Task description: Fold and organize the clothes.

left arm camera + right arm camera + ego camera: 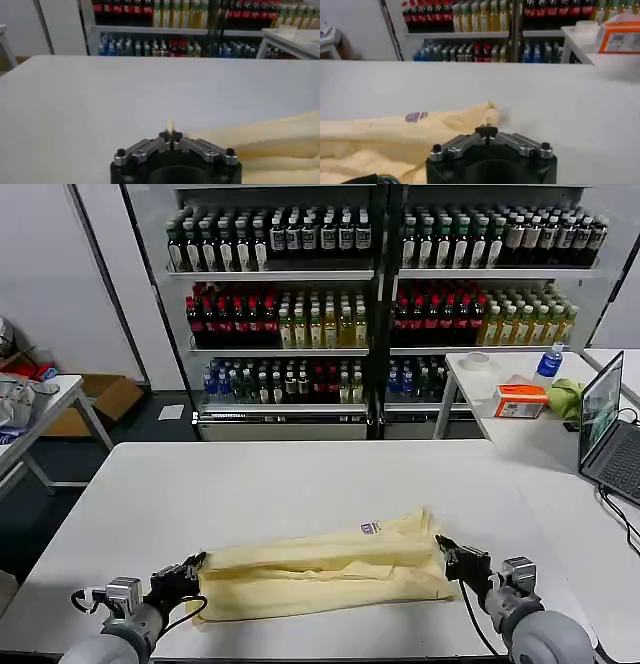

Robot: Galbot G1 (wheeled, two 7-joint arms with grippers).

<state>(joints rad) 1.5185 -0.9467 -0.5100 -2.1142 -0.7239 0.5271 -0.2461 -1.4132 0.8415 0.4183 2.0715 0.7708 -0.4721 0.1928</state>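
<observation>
The clothes are one pale cream-yellow T-shirt [320, 569], folded into a long band across the near part of the white table [300, 484], with a small dark print [370, 528] near its far edge. My left gripper [196, 566] is at the band's left end, shut on a pinch of the fabric [170, 125]. At the right end my right gripper [445, 550] is shut on the shirt's edge [487, 116]. The shirt [270, 137] runs off to one side of the left gripper [171, 134]. In the right wrist view the print [415, 117] lies beside the right gripper [486, 131].
Shelves of bottles [370, 294] stand behind the table. A side table at the right holds a laptop [610, 429], an orange box [522, 399], a bottle [548, 362] and a green cloth [567, 396]. The table's far half is bare white surface.
</observation>
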